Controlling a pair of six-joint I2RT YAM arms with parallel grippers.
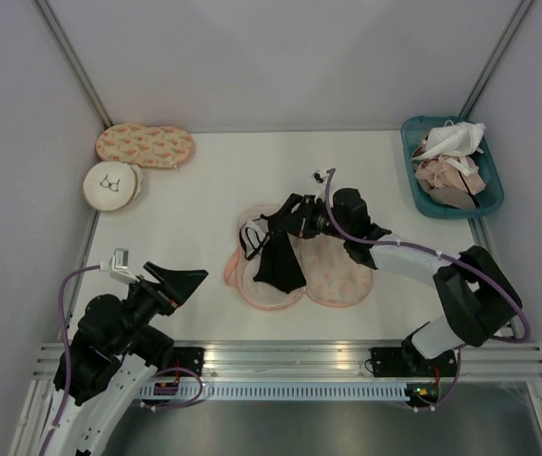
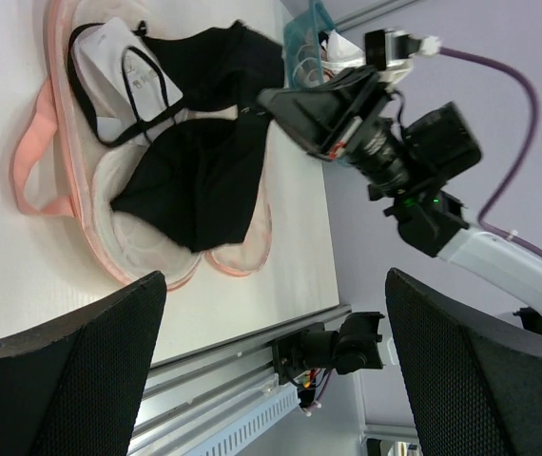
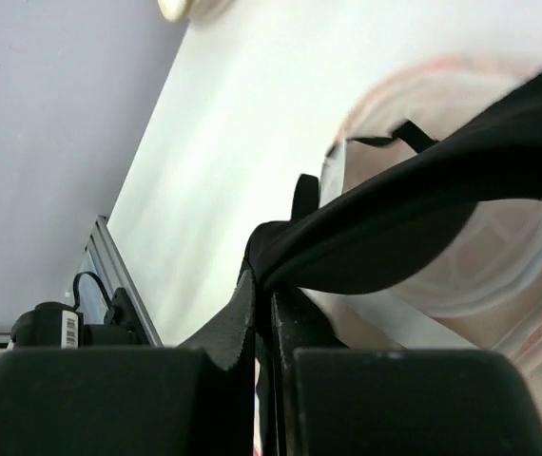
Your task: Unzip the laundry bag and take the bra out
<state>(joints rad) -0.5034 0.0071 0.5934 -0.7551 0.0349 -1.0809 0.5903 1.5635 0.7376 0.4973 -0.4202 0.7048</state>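
One grip only: right gripper (image 1: 290, 217) pinches the far end of the bra (image 1: 279, 258), which runs toward the near edge; left gripper (image 1: 183, 283) gapes well apart.

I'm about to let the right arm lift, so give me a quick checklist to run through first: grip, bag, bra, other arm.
1. Right gripper shut on the black fabric bra: ok, fabric is pinched in it.
2. Cream-pink printed laundry bag unzipped: ok, it lies open.
3. Bra out of the bag: not ok, most of it lies on the open bag.
4. Thin straps free of snags: cannot tell.
5. Left gripper open, apart from the bag: ok.
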